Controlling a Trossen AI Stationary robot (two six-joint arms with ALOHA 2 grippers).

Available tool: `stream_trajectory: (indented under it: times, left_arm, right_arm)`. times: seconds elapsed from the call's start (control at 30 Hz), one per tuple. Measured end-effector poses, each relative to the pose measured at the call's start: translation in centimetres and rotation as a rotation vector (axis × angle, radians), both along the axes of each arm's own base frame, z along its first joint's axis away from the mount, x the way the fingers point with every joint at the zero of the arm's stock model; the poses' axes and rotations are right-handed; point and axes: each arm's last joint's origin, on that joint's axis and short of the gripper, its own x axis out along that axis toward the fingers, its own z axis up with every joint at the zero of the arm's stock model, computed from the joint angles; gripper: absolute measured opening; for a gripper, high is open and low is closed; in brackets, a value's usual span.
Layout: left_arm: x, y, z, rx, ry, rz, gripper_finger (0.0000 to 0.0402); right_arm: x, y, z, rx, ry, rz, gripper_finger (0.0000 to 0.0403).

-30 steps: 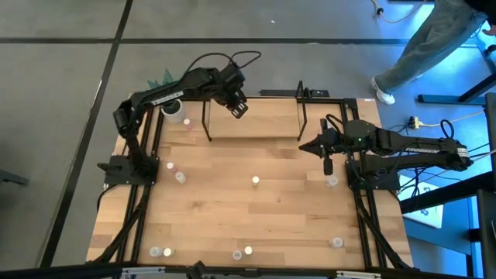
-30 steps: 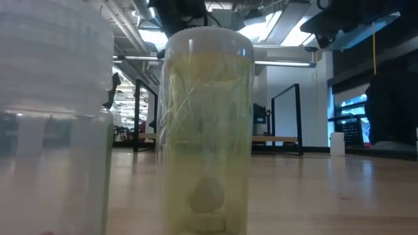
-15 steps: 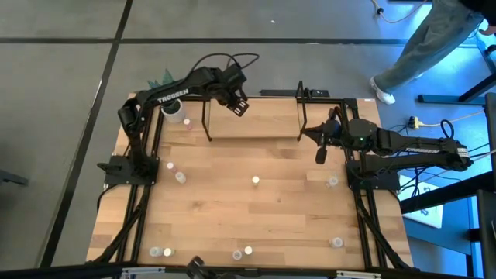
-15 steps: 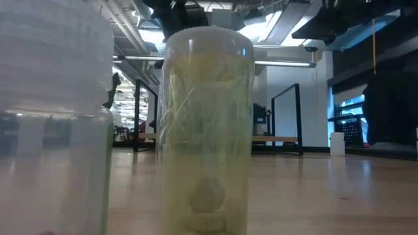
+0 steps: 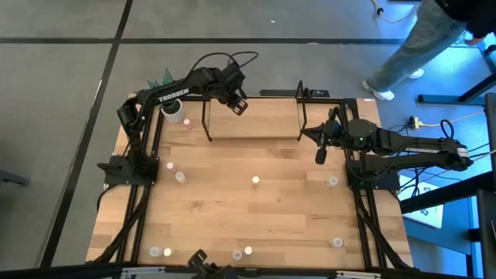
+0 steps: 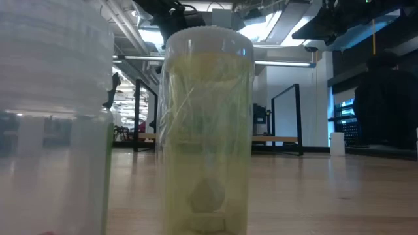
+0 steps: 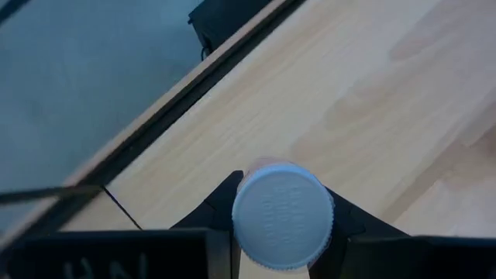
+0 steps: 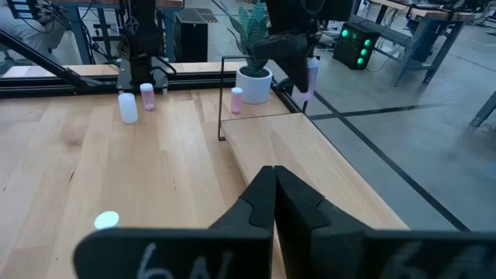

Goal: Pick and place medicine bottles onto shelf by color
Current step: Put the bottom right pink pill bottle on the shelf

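Wooden shelf (image 5: 256, 120), a low board framed in thin black rods, sits at the far edge of the table (image 5: 256, 217) and looks bare; no bottle can be seen standing on it from above. The left gripper (image 5: 238, 105) hangs over the shelf's far left corner, its fingers pinching one bottle (image 7: 283, 215). That bottle's ribbed white cap shows at the bottom middle of the left wrist view, and the right wrist view shows its body as pinkish. Judging by this, the first placement is in hand but not done. The right gripper (image 5: 320, 155) hangs just off the shelf's right end, fingers pressed together and holding nothing. Everything else waits on the table. Two bottles (image 5: 175, 171) stand near the left arm's base, in front of the shelf's left end, and another (image 5: 187, 122) stands just left of the shelf beside a white plant pot (image 5: 172, 109). One bottle (image 5: 255, 180) stands alone in front of the shelf's middle, and one (image 5: 332, 182) stands in front of its right end. Five bottles (image 5: 246, 251) are spread along the table's near edge, well apart from the shelf. Nearly all the sorting seems left to do.
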Motion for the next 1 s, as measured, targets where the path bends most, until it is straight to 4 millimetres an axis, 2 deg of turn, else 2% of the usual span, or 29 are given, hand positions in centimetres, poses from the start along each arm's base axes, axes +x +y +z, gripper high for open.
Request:
stream_trajectory:
  times: [0.23,0.5,0.87,1.0]
  left_arm:
    - [0.0,0.7,-1.5,-0.020,0.098,-0.174,0.0082]
    - [0.7,0.9,-3.7,-0.094,0.155,-0.196,0.0082]
    - [0.4,0.6,-3.9,-0.088,0.220,-0.158,0.0082]
    - [0.5,0.5,-4.0,-0.097,0.218,-0.199,0.0082]
  right_arm:
    - [0.0,0.0,0.0,0.000,0.001,0.000,0.0006]
    - [0.0,0.0,0.0,0.001,0.002,0.000,0.0006]
    - [0.0,0.0,0.0,0.001,0.002,0.000,0.0006]
    - [0.0,0.0,0.0,0.001,0.002,0.000,0.0006]
